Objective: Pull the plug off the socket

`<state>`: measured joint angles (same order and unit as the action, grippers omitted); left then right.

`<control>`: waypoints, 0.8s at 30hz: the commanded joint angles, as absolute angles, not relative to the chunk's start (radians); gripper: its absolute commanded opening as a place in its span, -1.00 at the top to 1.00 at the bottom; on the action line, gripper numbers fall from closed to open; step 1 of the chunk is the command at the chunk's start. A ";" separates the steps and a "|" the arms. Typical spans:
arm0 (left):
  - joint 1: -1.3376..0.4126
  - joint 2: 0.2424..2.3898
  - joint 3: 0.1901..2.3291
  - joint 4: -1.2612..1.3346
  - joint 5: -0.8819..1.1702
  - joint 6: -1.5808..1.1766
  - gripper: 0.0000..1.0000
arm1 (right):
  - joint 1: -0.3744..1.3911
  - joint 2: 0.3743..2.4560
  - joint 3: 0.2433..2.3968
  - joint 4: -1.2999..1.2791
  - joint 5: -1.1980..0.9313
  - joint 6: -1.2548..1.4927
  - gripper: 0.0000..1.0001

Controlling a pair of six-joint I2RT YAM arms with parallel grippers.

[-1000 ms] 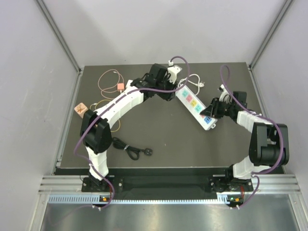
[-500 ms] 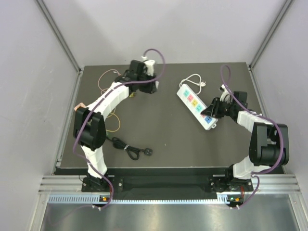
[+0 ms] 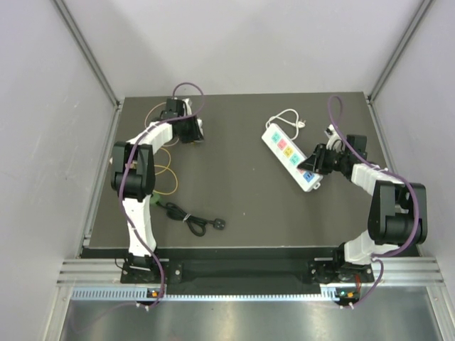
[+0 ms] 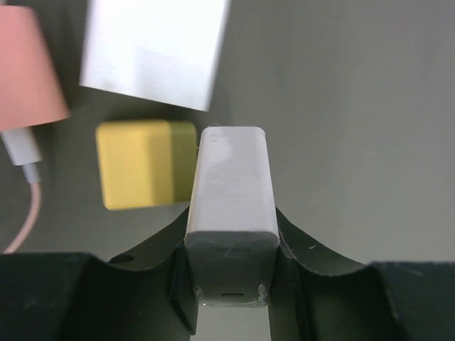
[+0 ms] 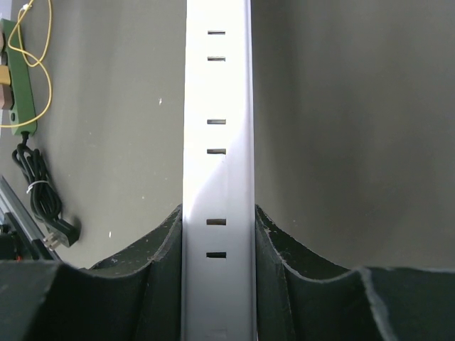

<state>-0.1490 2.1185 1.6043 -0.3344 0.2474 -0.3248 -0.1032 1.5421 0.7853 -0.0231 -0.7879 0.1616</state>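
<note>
The socket is a white power strip (image 3: 288, 155) with coloured outlets, lying diagonally at the right of the table. My right gripper (image 3: 311, 165) is shut on its near end, and its slotted side (image 5: 218, 142) runs up between the black fingers (image 5: 163, 263). The plug is a white block (image 4: 231, 192), off the strip, and my left gripper (image 4: 231, 234) is shut on it. That gripper (image 3: 192, 131) is at the far left of the table, well apart from the strip.
Just beyond the held plug lie a yellow adapter (image 4: 146, 163), a pink adapter (image 4: 25, 71) with its cord and a white block (image 4: 153, 50). A coiled black cable with a plug (image 3: 195, 224) lies near the front left. The strip's white cord (image 3: 288, 117) loops behind it.
My left arm has swung from beside the power strip to the far left of the table, carrying the white plug with it. The right gripper and the strip have stayed put.
</note>
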 commanded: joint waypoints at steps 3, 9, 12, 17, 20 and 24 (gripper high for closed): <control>-0.092 2.132 1.696 -0.270 0.210 -0.370 0.93 | -0.121 1.539 0.805 0.052 -0.853 0.167 1.00; -0.074 2.149 1.704 -0.284 0.195 -0.371 0.36 | -0.121 1.540 0.807 0.054 -0.856 0.167 1.00; -0.069 2.157 1.712 -0.299 0.178 -0.362 0.05 | -0.123 1.539 0.805 0.052 -0.859 0.167 1.00; -0.066 2.164 1.738 -0.333 0.157 -0.342 -0.23 | -0.127 1.537 0.805 0.054 -0.864 0.164 1.00; -0.066 2.160 1.749 -0.353 0.144 -0.322 -0.29 | -0.129 1.537 0.805 0.054 -0.867 0.167 1.00; -0.066 2.123 1.755 -0.365 0.092 -0.287 -0.32 | -0.130 1.536 0.804 0.055 -0.870 0.169 1.00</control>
